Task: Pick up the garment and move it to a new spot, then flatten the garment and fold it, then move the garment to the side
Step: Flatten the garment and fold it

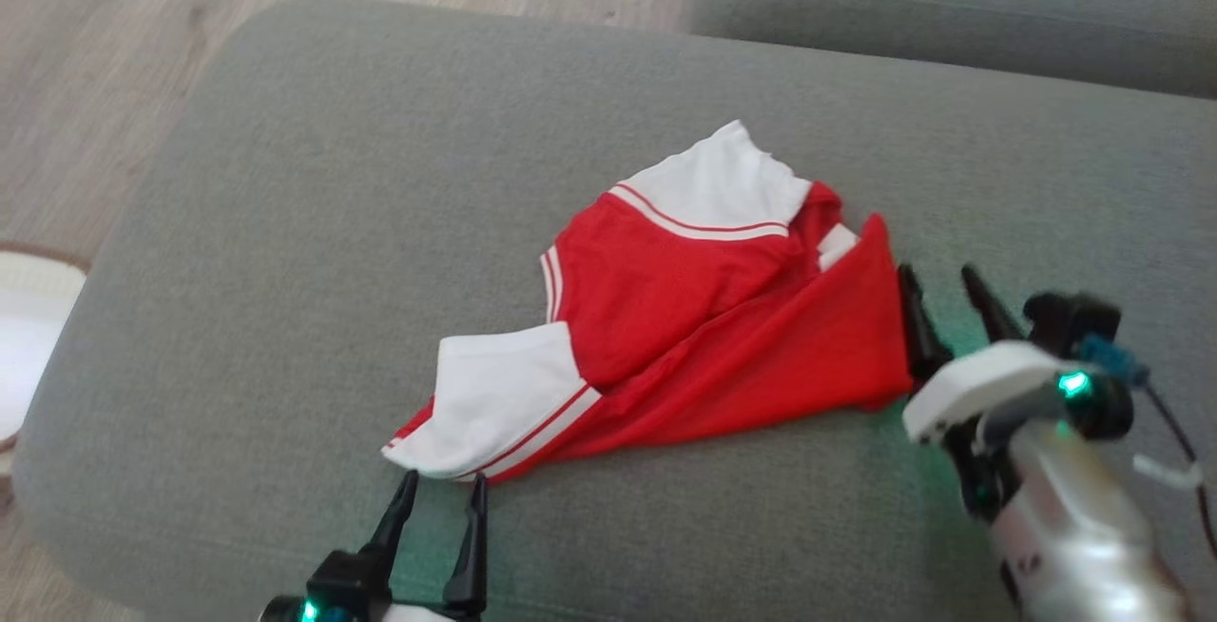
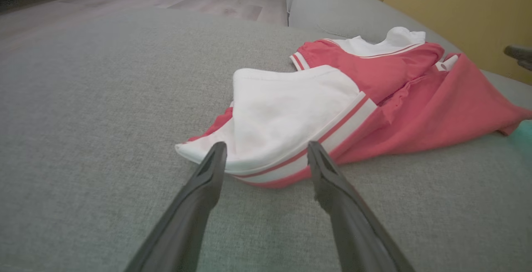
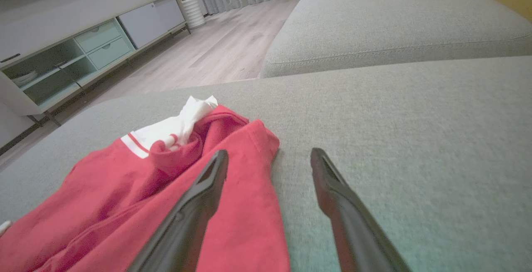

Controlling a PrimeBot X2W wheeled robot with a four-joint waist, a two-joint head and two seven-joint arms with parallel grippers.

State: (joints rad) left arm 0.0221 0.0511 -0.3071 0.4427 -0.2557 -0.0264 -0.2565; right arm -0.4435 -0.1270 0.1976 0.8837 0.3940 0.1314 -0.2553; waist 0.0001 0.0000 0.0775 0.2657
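A red-and-white shirt is seen lying crumpled on a grey sofa cushion, a little right of its middle. It is spread slantwise, with one white sleeve at its near left end and a second white sleeve at its far end. The red body is bunched and folded over itself between them.

The left gripper is held at the near edge of the near sleeve, its two dark fingers spread apart with nothing between them. In the left wrist view the fingertips are shown at the sleeve's striped hem, and whether the cloth is touched cannot be told.

The right gripper is placed at the shirt's right edge, its fingers likewise parted and nothing gripped. In the right wrist view one finger is seen above the red cloth, while the other is seen over bare cushion just beside the hem. A green glow is cast on the cushion beside both wrists.

A second grey cushion is seen beyond the first on the far right, and a pale wood floor on the far left. A low cabinet with drawers is shown against a wall in the right wrist view.
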